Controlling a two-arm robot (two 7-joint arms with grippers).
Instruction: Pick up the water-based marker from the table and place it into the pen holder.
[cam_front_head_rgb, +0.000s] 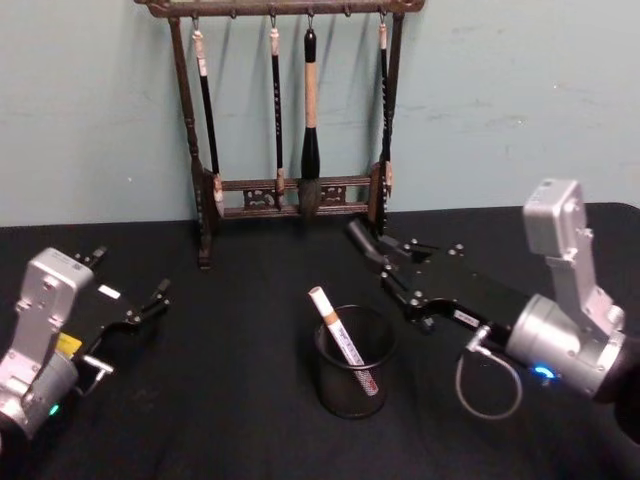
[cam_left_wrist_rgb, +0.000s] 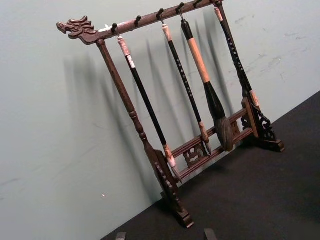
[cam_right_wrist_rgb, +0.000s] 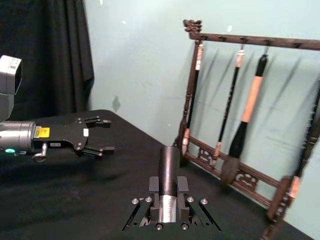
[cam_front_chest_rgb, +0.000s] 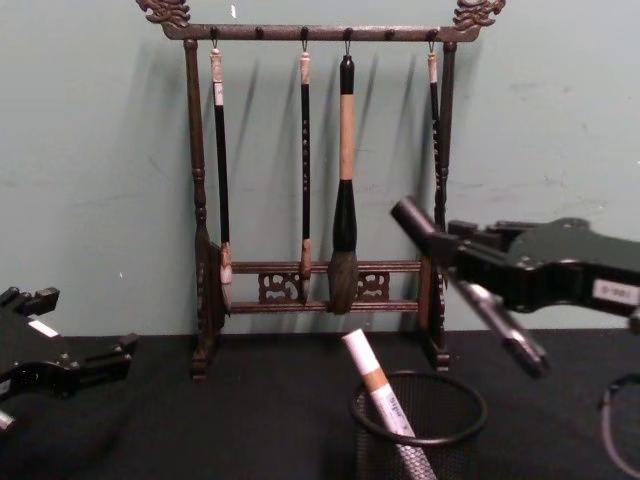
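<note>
A white marker (cam_front_head_rgb: 338, 335) stands tilted inside the pen holder (cam_front_head_rgb: 352, 398), a black mesh cup near the middle of the black table (cam_front_head_rgb: 220, 410). Its white cap and tan band lean out over the rim toward the left. The chest view shows the marker (cam_front_chest_rgb: 374, 384) rising out of the pen holder (cam_front_chest_rgb: 455, 448) in the same way. My right gripper (cam_front_head_rgb: 358, 235) hovers behind and above the cup, shut on the water-based marker, dark at one end and silver at the other. My left gripper (cam_front_head_rgb: 128, 272) rests open at the left side, far from the cup.
A tall carved wooden brush rack (cam_front_head_rgb: 290, 195) with several hanging brushes stands against the back wall, just behind my right gripper. A loose cable loop (cam_front_head_rgb: 488, 385) hangs under the right wrist. Bare black cloth lies between the cup and the left arm.
</note>
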